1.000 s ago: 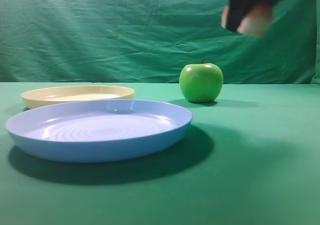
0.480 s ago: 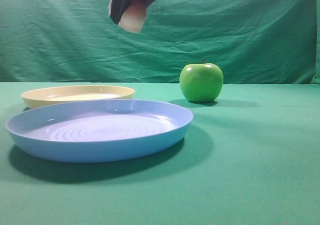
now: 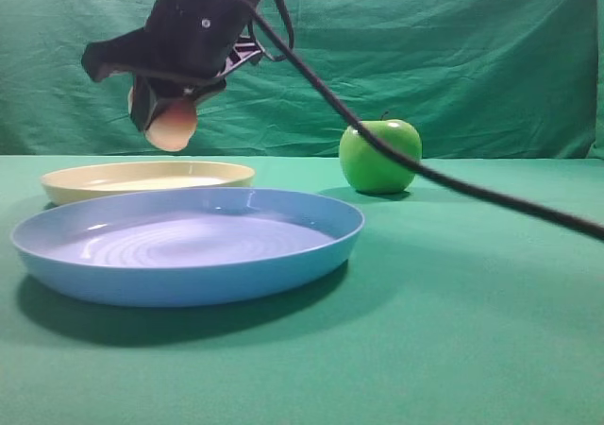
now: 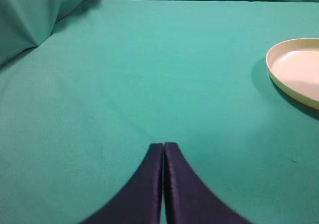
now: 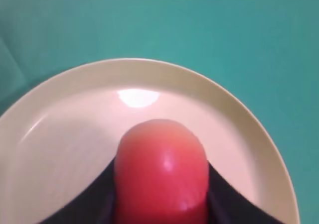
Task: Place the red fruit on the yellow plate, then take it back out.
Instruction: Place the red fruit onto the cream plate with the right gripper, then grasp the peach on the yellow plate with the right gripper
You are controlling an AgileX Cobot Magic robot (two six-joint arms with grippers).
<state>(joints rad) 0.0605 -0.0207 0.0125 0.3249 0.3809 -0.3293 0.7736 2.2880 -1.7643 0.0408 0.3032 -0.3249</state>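
Smooth red fruit (image 5: 162,171), peach-pale underneath, above cream-yellow plate (image 5: 65,129)

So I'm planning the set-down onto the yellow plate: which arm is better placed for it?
Right. The right gripper already holds the red fruit directly above the yellow plate. The left gripper is shut and empty, off to the plate's side.

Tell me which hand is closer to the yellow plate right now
The right hand. It hangs directly above the yellow plate, holding the red fruit over it. The left hand sits shut above bare cloth, with the plate off to its side.
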